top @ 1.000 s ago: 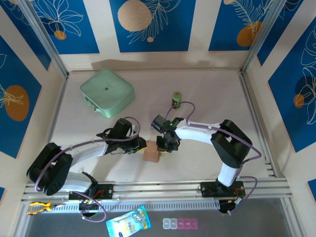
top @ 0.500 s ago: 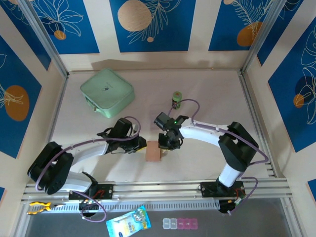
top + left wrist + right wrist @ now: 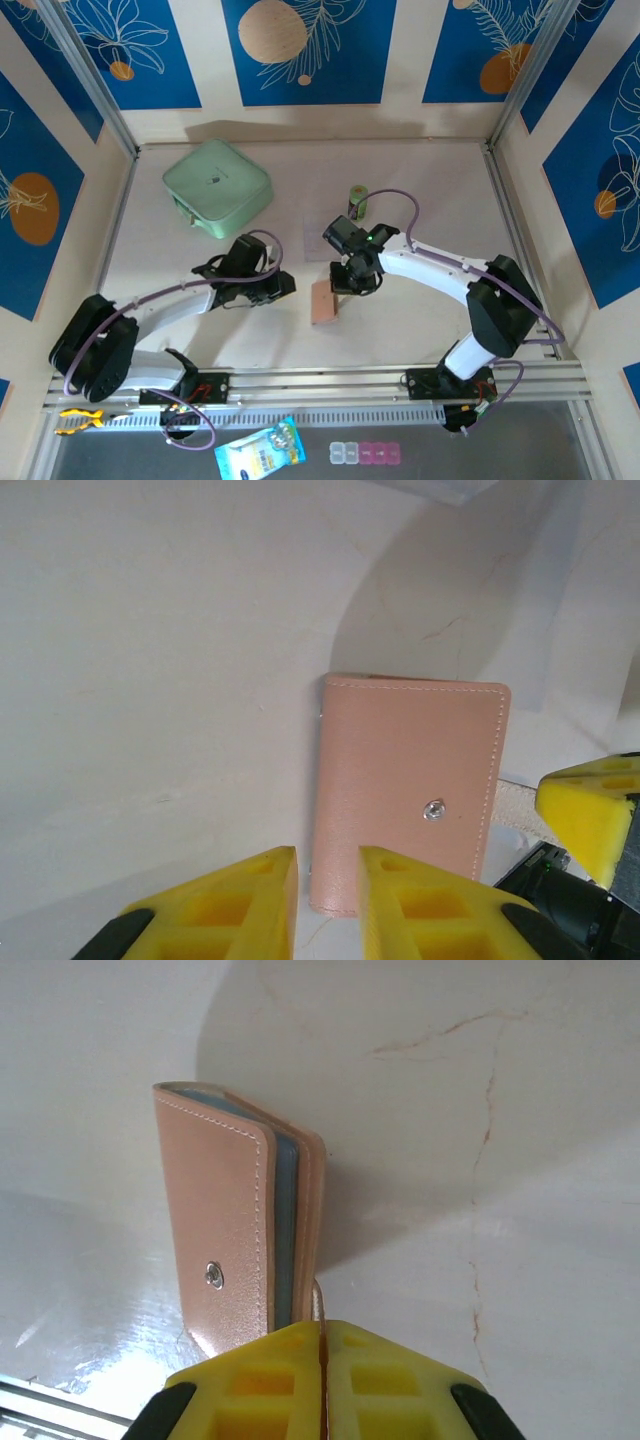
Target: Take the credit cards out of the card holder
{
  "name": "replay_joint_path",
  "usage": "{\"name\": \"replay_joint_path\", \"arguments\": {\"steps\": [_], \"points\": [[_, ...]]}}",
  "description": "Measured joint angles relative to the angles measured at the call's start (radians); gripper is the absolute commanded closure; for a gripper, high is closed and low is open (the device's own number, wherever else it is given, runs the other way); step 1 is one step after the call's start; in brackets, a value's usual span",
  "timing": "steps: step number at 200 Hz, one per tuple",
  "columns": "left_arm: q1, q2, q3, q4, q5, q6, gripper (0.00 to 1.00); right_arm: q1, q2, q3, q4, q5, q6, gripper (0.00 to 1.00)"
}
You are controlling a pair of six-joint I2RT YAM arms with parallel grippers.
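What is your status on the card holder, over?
Right gripper shut on card holder. Left gripper slightly open, alongside. No cards out. Nothing obstructing.

The card holder sits between the right gripper, touching its far corner, and the left gripper nearby; a mint-green case lies well apart.

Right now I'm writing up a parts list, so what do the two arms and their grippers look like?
Both the left arm and right arm have white links, black joints and looping purple cables; a green light glows on the right wrist. The left gripper and right gripper have yellow, waffle-patterned pads on black backing.
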Motion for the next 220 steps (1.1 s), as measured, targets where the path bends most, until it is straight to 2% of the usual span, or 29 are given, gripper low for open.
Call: {"name": "replay_joint_path", "arguments": {"steps": [119, 160, 220], "points": [[0.0, -0.074, 0.014, -0.046, -0.041, 0.037, 0.76, 0.039, -0.026, 0.104, -0.024, -0.002, -0.017, 0.93], [0.0, -0.072, 0.014, -0.044, -0.04, 0.045, 0.76, 0.062, -0.017, 0.159, -0.028, -0.001, -0.04, 0.93], [0.0, -0.018, -0.005, -0.015, -0.021, 0.044, 0.76, 0.052, -0.032, 0.121, -0.05, 0.023, -0.073, 0.93]]}}
